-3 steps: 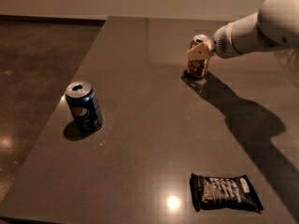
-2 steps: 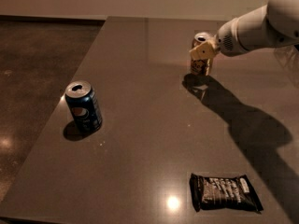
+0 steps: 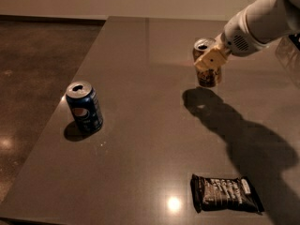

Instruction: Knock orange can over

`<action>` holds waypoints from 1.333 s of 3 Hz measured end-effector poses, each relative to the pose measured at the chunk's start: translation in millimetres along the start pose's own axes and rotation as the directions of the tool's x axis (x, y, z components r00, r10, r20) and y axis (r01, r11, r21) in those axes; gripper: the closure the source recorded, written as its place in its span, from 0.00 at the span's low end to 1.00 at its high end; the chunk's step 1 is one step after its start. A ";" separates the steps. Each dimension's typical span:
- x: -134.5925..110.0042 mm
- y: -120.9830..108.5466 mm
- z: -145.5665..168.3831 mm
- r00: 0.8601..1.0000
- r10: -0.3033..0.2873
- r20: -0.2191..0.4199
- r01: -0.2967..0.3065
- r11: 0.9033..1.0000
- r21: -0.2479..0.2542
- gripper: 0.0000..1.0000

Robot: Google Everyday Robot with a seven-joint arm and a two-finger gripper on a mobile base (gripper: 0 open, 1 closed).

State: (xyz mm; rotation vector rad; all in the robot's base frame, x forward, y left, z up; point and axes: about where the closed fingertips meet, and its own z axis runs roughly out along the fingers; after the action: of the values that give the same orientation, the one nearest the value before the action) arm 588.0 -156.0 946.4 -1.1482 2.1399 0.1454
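The orange can [image 3: 207, 74] is held just above the back right of the dark table [image 3: 140, 125], roughly upright, its silver top leaning slightly left. My gripper [image 3: 209, 58] comes in from the upper right on a white arm [image 3: 255, 25]. Its tan tip lies against the front of the can's upper half and hides part of it. The can's shadow falls on the table just in front of it.
A blue Pepsi can [image 3: 85, 108] stands upright at the left of the table. A dark snack packet [image 3: 226, 193] lies flat near the front right edge. The table's left edge drops to a brown speckled floor [image 3: 33, 78].
The gripper and the orange can have shifted a little to the right together, and the arm now reaches in more steeply. The blue can and the packet have not moved.
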 end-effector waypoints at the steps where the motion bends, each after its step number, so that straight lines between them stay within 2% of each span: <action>1: 8.6 24.9 -10.3 0.985 -0.123 -0.123 0.113 0.990 -0.083 1.00; 2: 13.1 56.7 -12.4 0.938 -0.274 -0.211 0.235 0.953 -0.194 1.00; 3: 16.0 81.6 -13.1 0.881 -0.393 -0.263 0.327 0.908 -0.263 0.85; 4: 17.6 103.5 -9.8 0.814 -0.499 -0.296 0.408 0.855 -0.320 0.62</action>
State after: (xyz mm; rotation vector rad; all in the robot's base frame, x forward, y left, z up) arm 496.8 -109.8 920.7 -1.9408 2.1216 -0.0377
